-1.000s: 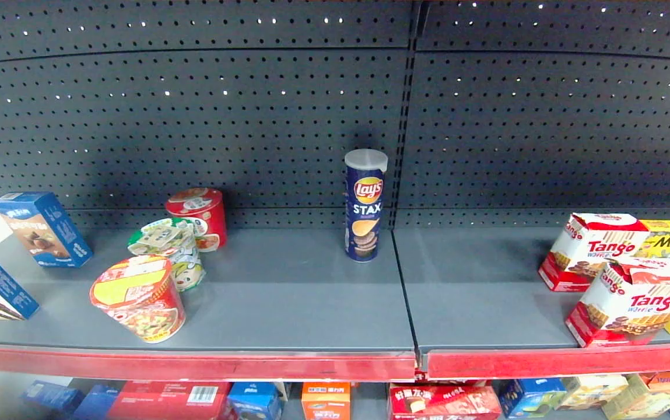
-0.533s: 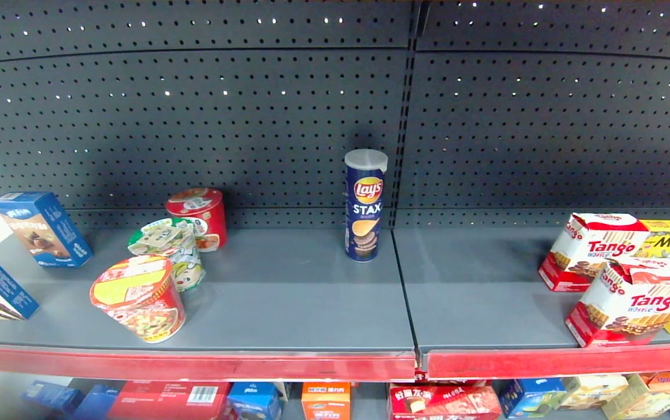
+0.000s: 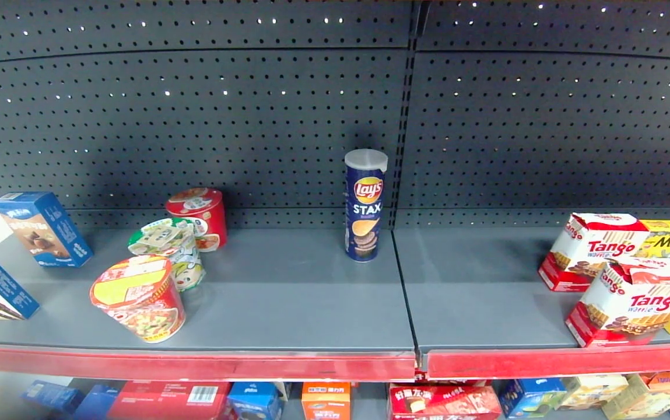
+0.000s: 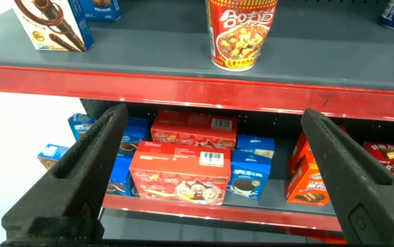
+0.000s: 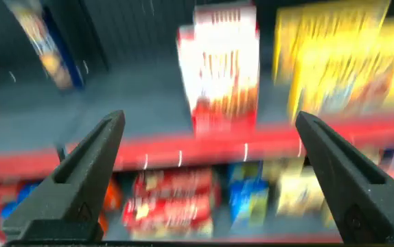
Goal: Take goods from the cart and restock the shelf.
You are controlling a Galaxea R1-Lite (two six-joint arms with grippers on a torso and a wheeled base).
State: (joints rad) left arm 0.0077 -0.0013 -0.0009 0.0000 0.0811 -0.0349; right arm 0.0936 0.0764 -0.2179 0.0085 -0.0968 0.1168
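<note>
Sitting on the shelf [image 4: 114, 74], noodle cup [image 4: 241, 34] stands beyond spread left gripper [image 4: 214, 113].

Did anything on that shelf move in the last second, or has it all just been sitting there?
Nothing has visibly changed in the head view. The chip can stands upright at the back of the shelf as before. The front noodle cup to its left and the wafer boxes on the right sit exactly where they were.
</note>
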